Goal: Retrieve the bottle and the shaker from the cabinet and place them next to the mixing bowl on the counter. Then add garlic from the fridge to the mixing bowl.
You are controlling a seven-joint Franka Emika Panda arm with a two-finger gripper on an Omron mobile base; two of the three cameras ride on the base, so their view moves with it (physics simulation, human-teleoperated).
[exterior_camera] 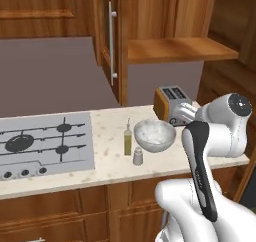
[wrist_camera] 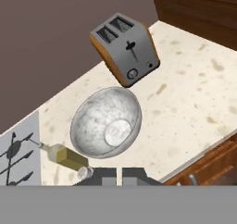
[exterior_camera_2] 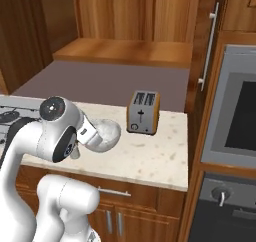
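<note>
Bottle [exterior_camera: 128,141] and shaker [exterior_camera: 137,157] both stand on the counter [exterior_camera: 110,161], out of the cabinet [exterior_camera: 175,48], whose door hangs open with its long silver bar handle [exterior_camera: 111,42] facing the room and its plank shelf bare. Taking the mixing bowl [exterior_camera: 155,134] as the landmark: in the left base view the bottle stands upright just beside the bowl's left edge, its thin neck rising above the rim, and the shaker sits just beside the bowl's lower left, a little nearer the counter's front edge than the bottle. Bottle and shaker are close to each other but apart. In the hand view the bowl [wrist_camera: 106,122] shows a mottled silvery inside with nothing in it, the bottle [wrist_camera: 65,155] lies along its left side in perspective, and the shaker's top [wrist_camera: 84,173] peeks out by the gripper.

Behind the bowl, towards the wall, stands the orange-sided toaster [exterior_camera: 170,102], near but not touching. Left of the bowl, beyond the bottle, the grey gas hob [exterior_camera: 42,143] is set into the worktop. Right of the bowl in the right base view, well apart, a grey oven front [exterior_camera_2: 235,116] fills a tall wooden unit.

The gripper [wrist_camera: 119,176] hangs above the bowl's near edge with its two dark fingers apart and nothing between them.
</note>
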